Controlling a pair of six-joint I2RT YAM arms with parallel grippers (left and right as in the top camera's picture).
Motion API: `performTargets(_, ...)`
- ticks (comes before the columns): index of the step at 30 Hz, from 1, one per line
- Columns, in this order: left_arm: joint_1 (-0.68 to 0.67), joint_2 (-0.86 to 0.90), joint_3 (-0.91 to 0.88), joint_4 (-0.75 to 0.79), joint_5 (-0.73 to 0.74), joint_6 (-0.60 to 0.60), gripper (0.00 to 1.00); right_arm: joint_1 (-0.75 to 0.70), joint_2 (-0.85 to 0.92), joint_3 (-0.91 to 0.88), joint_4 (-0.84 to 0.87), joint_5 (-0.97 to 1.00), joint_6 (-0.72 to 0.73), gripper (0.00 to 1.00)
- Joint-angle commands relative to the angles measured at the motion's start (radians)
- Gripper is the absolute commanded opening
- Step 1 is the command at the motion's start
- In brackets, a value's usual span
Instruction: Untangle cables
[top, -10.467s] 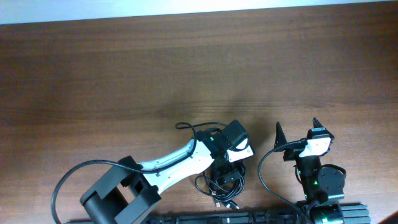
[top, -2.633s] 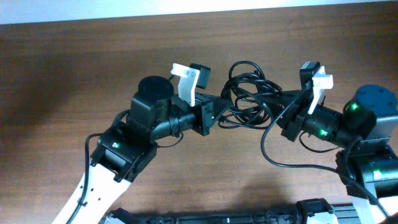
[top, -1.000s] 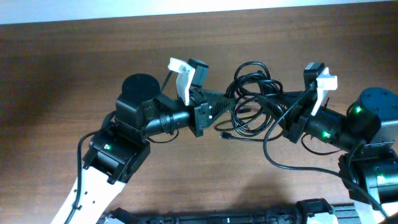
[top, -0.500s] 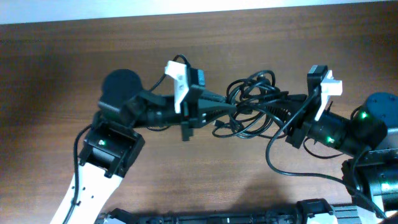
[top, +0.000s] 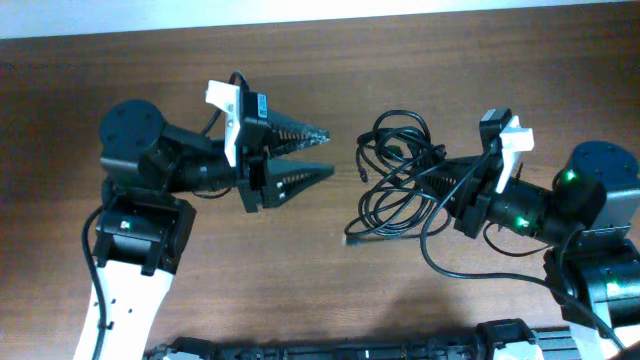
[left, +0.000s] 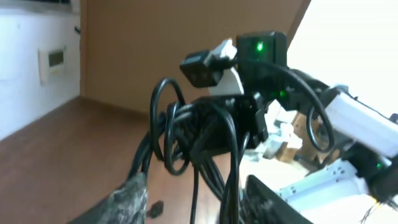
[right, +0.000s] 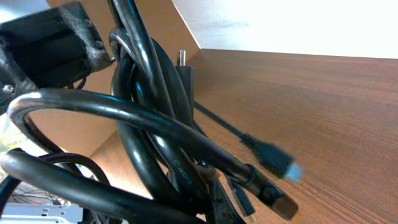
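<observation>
Right fingers (top: 452, 180) clamp the cables (top: 392, 190); left fingers (top: 298, 130) spread wide, empty, near them without touching

Count on inspection: one wooden table (top: 450, 60), two two-finger grippers, namely the left gripper (top: 329, 150) and the right gripper (top: 438, 181), and one tangled bundle of black cables (top: 395, 150), individual cords not separately countable, with two loose plug ends (top: 350, 237) discernible overhead.
</observation>
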Motion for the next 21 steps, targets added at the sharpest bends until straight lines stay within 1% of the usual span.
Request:
performTargets(1, 0.007, -0.012, 0.019, -0.053, 0.011, 0.007, 0.99, -0.003, -0.008, 0.003, 0.01, -0.001, 0.0, 0.04)
performTargets(5, 0.003, -0.012, 0.019, -0.119, 0.024, 0.01, 0.99, -0.003, -0.008, 0.003, 0.038, -0.042, -0.008, 0.04)
performTargets(8, 0.001, -0.012, 0.019, -0.117, 0.038, 0.011, 0.99, -0.003, -0.008, 0.003, 0.076, -0.192, -0.072, 0.04)
performTargets(9, -0.001, -0.012, 0.019, -0.117, 0.038, 0.011, 0.99, -0.003, -0.008, 0.003, 0.087, -0.22, -0.072, 0.04)
performTargets(11, -0.047, -0.011, 0.019, -0.111, 0.034, 0.011, 0.99, -0.003, -0.008, 0.003, 0.117, -0.275, -0.072, 0.04)
performTargets(16, -0.153, -0.011, 0.019, -0.102, -0.107, 0.011, 0.99, -0.003, -0.007, 0.003, 0.116, -0.278, -0.071, 0.04)
performTargets(19, -0.192, -0.01, 0.019, -0.039, -0.126, 0.011, 0.99, -0.002, -0.007, 0.003, 0.114, -0.282, -0.071, 0.04)
performTargets(20, -0.225, -0.01, 0.019, -0.008, -0.211, 0.011, 0.99, -0.002, -0.006, 0.003, 0.108, -0.299, -0.071, 0.04)
performTargets(21, -0.237, -0.01, 0.019, -0.008, -0.259, 0.011, 0.99, -0.002, -0.006, 0.003, 0.108, -0.312, -0.071, 0.04)
